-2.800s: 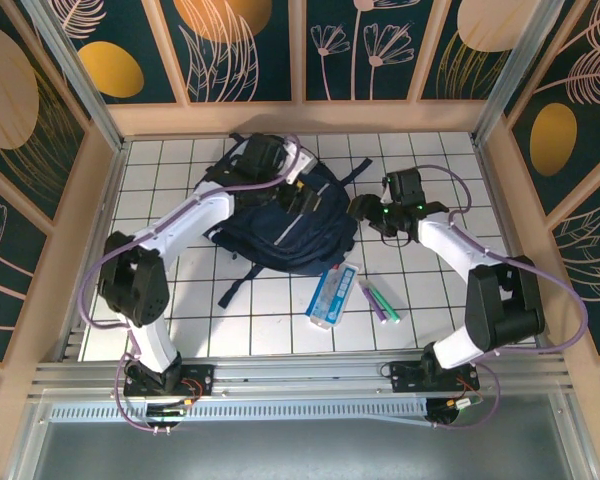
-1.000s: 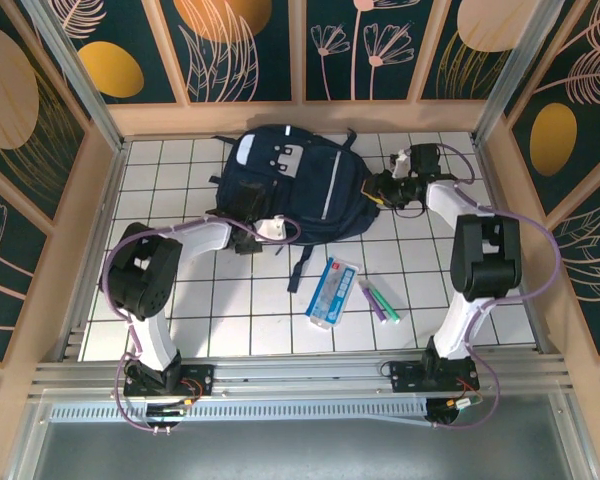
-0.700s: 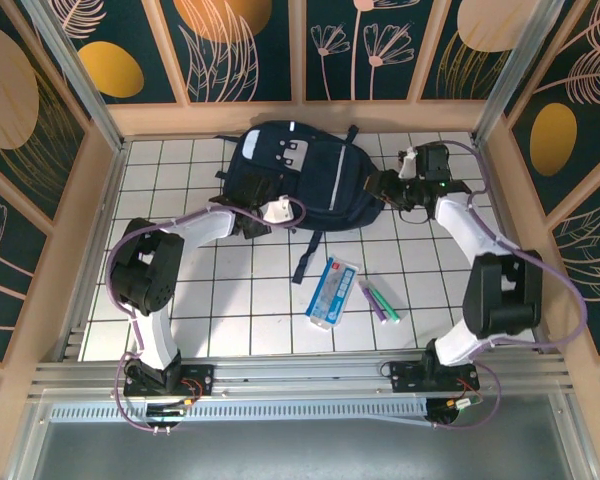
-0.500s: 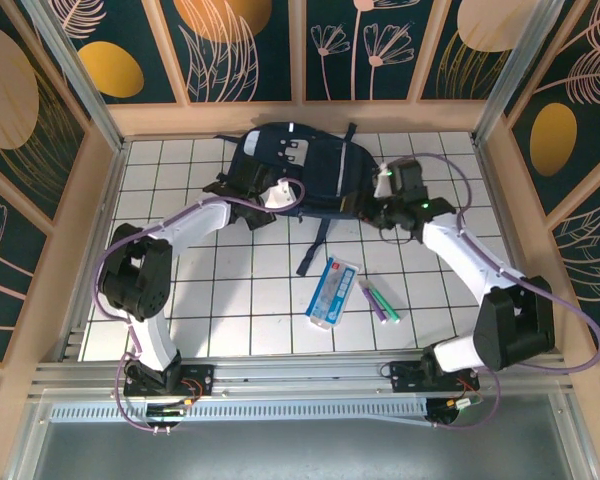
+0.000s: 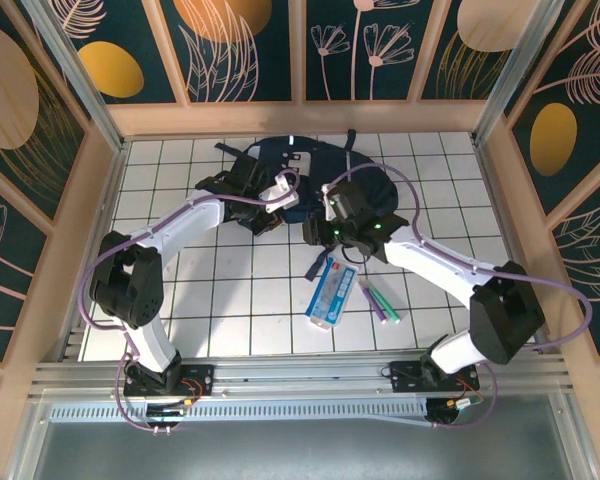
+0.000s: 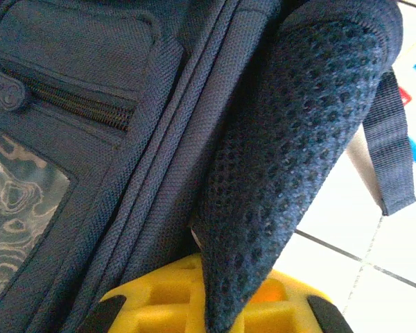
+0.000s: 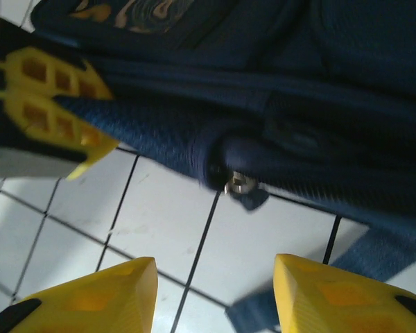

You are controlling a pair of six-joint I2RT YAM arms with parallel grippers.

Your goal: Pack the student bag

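The student bag, navy with thin white trim, stands tipped up at the back of the tiled table. My left gripper is at its near side. The left wrist view has that gripper shut on the bag's padded mesh strap, beside a zip pocket. My right gripper hovers just in front of the bag. In the right wrist view it is open over bare tile, below a zipper pull, with nothing between its fingers.
A blue-and-white flat case and some green and purple pens lie on the tiles in front of the bag. A loose dark strap trails toward the case. Wooden walls box in the table on three sides.
The left gripper closed on the bag's strap and the bag tipped up toward the back wall. The right arm swung from the bag's right side round to its front, jaws somewhat narrower.
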